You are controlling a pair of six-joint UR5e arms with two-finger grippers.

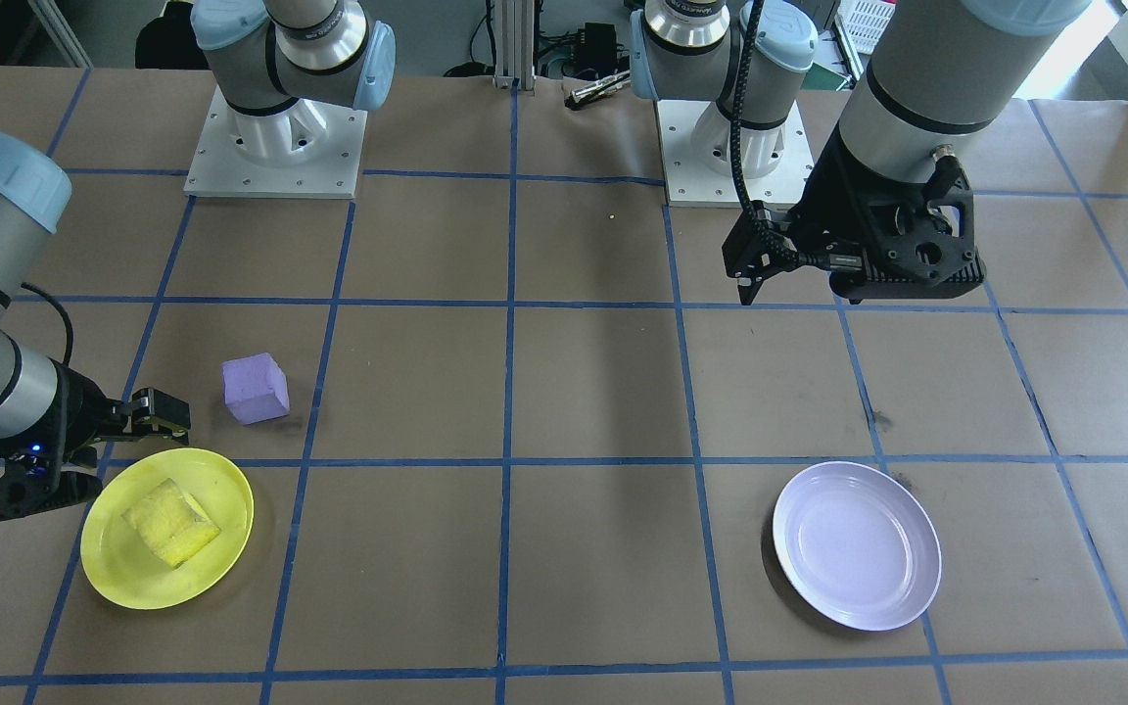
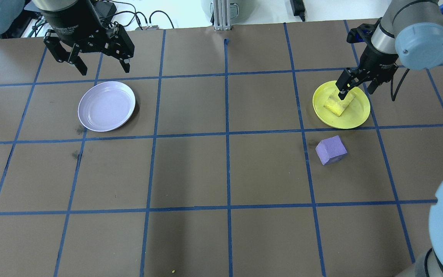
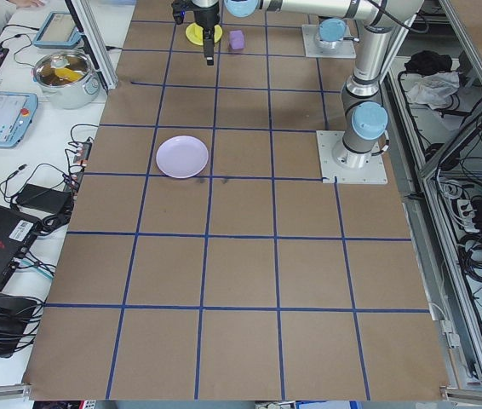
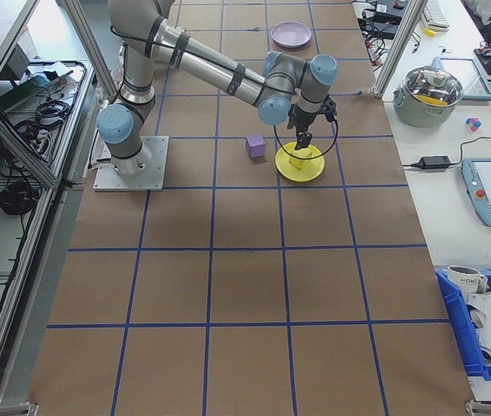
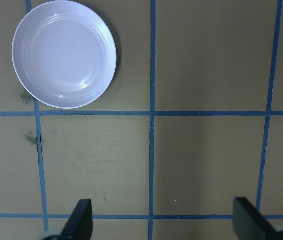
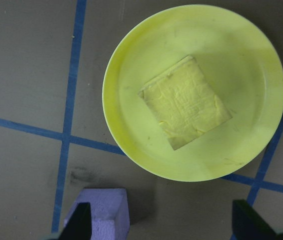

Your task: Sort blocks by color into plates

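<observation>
The yellow block (image 6: 185, 102) lies inside the yellow plate (image 6: 131, 55), clear of its rim, beneath the open, empty right hand (image 2: 354, 86). The purple block (image 2: 331, 149) sits on bare desk (image 2: 221, 173) just beside that plate; the left hand (image 2: 100, 63), open and empty, hovers near the lavender plate (image 2: 106, 106).

We can make out only faint, partly legible white lettering on the left arm's black wrist housing (image 2: 69, 24); nothing else is readable.

Yellow block (image 1: 170, 521) on yellow plate (image 1: 123, 578)

Both wrist cams look straight down at table (image 5: 181, 150).
</observation>
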